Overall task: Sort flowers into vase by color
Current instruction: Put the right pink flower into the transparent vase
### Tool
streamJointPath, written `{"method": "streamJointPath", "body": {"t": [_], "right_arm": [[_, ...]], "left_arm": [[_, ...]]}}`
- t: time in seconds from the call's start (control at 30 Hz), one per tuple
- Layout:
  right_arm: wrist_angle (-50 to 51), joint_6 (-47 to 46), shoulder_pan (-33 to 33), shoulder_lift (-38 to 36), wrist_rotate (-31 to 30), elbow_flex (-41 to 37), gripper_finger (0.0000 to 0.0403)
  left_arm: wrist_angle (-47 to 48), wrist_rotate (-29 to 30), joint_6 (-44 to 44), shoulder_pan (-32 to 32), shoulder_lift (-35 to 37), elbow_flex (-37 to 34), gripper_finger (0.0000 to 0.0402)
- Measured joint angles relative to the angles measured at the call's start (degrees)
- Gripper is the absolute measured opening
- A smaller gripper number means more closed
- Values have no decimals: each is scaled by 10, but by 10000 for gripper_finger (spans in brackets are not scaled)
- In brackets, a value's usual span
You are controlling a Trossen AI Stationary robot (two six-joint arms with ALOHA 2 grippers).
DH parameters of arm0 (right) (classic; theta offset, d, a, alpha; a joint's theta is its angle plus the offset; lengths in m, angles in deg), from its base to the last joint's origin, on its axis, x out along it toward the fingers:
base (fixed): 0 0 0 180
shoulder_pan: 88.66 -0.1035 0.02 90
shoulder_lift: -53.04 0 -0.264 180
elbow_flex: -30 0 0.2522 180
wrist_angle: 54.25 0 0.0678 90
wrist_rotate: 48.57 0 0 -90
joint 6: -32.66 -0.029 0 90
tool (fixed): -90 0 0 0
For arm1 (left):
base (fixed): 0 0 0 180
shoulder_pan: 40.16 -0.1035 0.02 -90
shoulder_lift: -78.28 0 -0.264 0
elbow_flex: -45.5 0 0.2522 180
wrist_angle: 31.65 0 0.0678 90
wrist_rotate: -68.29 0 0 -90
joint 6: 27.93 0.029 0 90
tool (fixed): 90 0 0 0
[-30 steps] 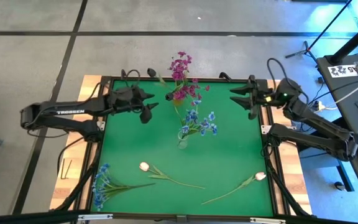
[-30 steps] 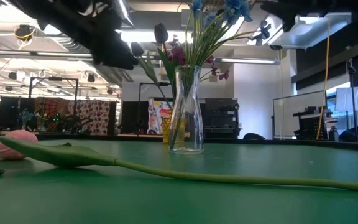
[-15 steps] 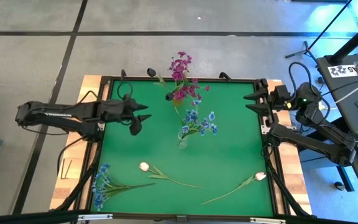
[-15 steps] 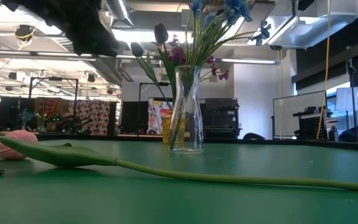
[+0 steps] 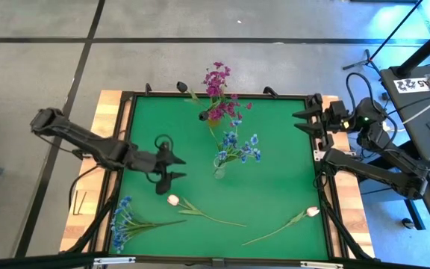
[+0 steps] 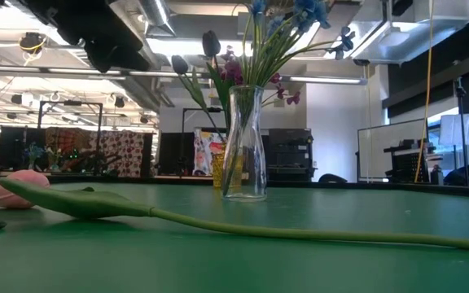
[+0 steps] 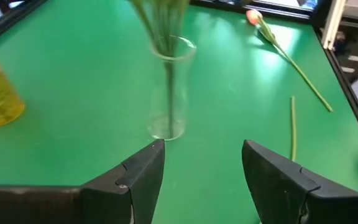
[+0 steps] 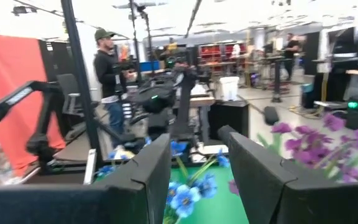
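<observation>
Over the left middle of the green tabletop (image 5: 275, 172): the left claw (image 5: 181, 167), up in the air. Half open, with nothing between the two dark fingers (image 7: 138, 177). Pointing to the right, at the glass vase (image 5: 219, 172). Close to the vase but not touching it.

At the far right corner of the tabletop: the right claw (image 5: 297, 121), waiting, well away from the flowers. Open a bit, with a gap between the fingers (image 8: 151, 171) and nothing held.

In the middle of the tabletop: the vase, standing up straight. Inside it, many green stems all together: blue flowers (image 5: 237, 148) just above the rim, purple-pink flowers (image 5: 219, 93) reaching out past the far edge, and dark buds (image 6: 210, 42) on long stems.

Lying flat on the near part of the tabletop, three more flowers:
- a blue bunch (image 5: 122, 220) at the near left corner
- a pale pink tulip (image 5: 173, 199) to the right of the blue bunch, just near of the left claw, with a long stem running right
- a second tulip (image 5: 313, 211) by the right edge, with a stem running left and near

Far off in the room, past the right claw: a person (image 8: 110, 68) in a cap and dark top, standing.
</observation>
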Motion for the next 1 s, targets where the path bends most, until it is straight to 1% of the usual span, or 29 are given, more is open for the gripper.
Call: {"method": "streamJointPath", "body": {"t": [0.17, 0.23, 0.3, 0.37, 0.47, 0.6, 0.67, 0.73, 0.8, 0.87, 1.0], "right_arm": [[32, 4, -5, 24, -20, 34, 160], [53, 19, -24, 40, -37, 51, 160], [79, 42, -58, 55, -73, 67, 160], [89, 60, -106, 72, -116, 75, 160], [88, 78, -194, 91, -200, 78, 160], [88, 95, -333, 119, -341, 78, 160], [92, 103, -401, 134, -416, 78, 160], [92, 106, -465, 149, -478, 78, 160], [95, 103, -524, 163, -514, 78, 160], [109, 93, -574, 176, -534, 78, 160], [163, 63, -642, 214, -543, 78, 160]], "left_arm": [[-94, 9, 17, 31, -63, 0, 208], [-127, 9, 32, 38, -83, 0, 208], [-150, 10, 38, 40, -101, 0, 208], [-159, 10, 40, 40, -116, 0, 208], [-167, 10, 36, 41, -130, 0, 208], [-177, 10, 32, 49, -144, 0, 208], [-193, 10, 33, 57, -151, 0, 208], [-210, 10, 33, 66, -161, 0, 208], [-223, 10, 33, 75, -175, 0, 208], [-237, 10, 33, 83, -188, 0, 208], [-263, 9, 33, 88, -210, 0, 208]]}}
